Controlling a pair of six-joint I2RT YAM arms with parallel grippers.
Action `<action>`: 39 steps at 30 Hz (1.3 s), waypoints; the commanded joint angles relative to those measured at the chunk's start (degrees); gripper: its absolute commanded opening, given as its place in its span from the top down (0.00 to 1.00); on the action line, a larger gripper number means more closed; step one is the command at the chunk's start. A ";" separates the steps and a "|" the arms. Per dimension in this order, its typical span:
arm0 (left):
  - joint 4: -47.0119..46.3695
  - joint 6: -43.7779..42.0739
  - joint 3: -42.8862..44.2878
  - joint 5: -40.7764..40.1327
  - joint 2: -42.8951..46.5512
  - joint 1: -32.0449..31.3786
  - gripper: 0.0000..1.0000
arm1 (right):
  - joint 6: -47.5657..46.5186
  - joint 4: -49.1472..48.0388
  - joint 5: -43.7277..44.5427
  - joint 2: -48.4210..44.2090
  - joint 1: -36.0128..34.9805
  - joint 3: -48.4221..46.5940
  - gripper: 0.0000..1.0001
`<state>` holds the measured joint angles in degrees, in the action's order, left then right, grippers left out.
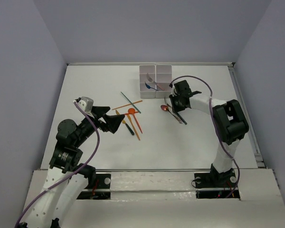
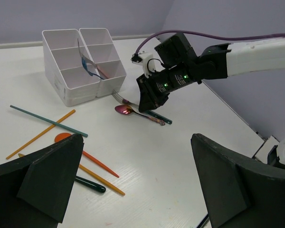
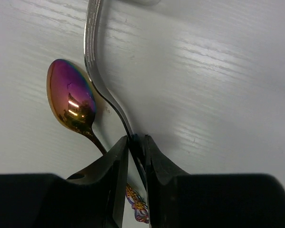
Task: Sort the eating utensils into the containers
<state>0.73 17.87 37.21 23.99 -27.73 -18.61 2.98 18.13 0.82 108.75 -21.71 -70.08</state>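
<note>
My right gripper (image 3: 136,140) is clamped tight on the thin stem of a silver utensil (image 3: 96,66), down low on the table (image 1: 99,156). The utensil's head runs out of my wrist view, so I can't name its kind from here. Just beside it lies the reddish-brown spoon (image 3: 69,97), bowl up and flashing purple and gold, its stem slipping under one of my fingers (image 3: 111,166).

The white bins (image 1: 164,71) stand just beyond, two joined blocks split into small open compartments. There's a fork (image 2: 87,64) leaning inside, bluish at the tines, and from above a blue piece (image 1: 153,87) shows near it. Both sit close to the wall where the blocks meet; which compartment exactly, I can't tell.

My left gripper (image 1: 111,118) hangs wide open, holding nothing. Near it are the loose teal stick (image 1: 131,102), orange stick (image 1: 127,105), orange spoon (image 1: 131,112) and black-yellow piece (image 1: 128,127).
</note>
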 commanded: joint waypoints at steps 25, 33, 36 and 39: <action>-3.37 -0.20 1.90 1.06 -0.66 0.33 0.01 | -2.03 -7.40 -8.89 -25.16 0.01 4.87 1.00; -3.28 -0.20 1.81 1.15 -1.01 0.33 0.01 | 4.04 -35.11 -7.96 -23.15 -0.60 4.43 1.00; -3.28 -0.20 1.81 1.06 -1.28 0.86 0.01 | 4.49 -50.08 -3.48 -19.46 -1.31 6.01 1.00; -3.28 -0.20 1.90 1.24 -1.80 0.86 0.01 | 4.92 -64.42 2.84 -14.89 -1.84 7.24 1.00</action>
<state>0.21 17.87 37.21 24.01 -28.64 -18.22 6.22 -19.40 -4.58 89.84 -22.68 -64.34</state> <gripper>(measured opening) 0.991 0.174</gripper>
